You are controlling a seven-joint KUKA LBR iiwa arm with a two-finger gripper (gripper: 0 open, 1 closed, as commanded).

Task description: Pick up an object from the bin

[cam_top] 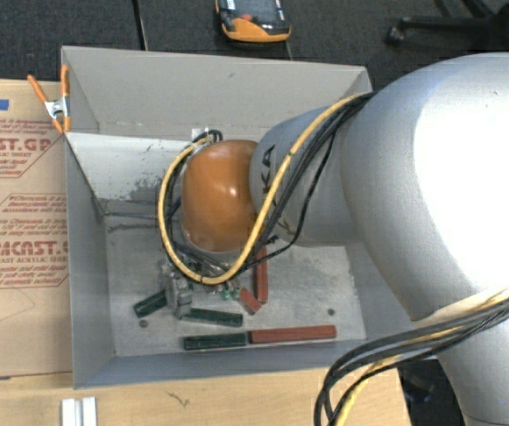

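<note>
One dark green stick (216, 318): lying by bin (90, 327) front edge; likely light, stiff; grip mid-length.
Gripper (178, 293): hovering beside it; opening cannot be told.

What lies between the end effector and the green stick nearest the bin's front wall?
In the camera view, a second green stick lies between the end effector and the front green stick.

Bright, even light from above washes the smooth silver-grey arm casing (450, 176) almost white along its upper curve. The glossy orange domed wrist cover (219, 193) carries a soft highlight, and beneath it shadow dims the floor of the grey metal bin (228, 96), whose back wall is pale.
</note>
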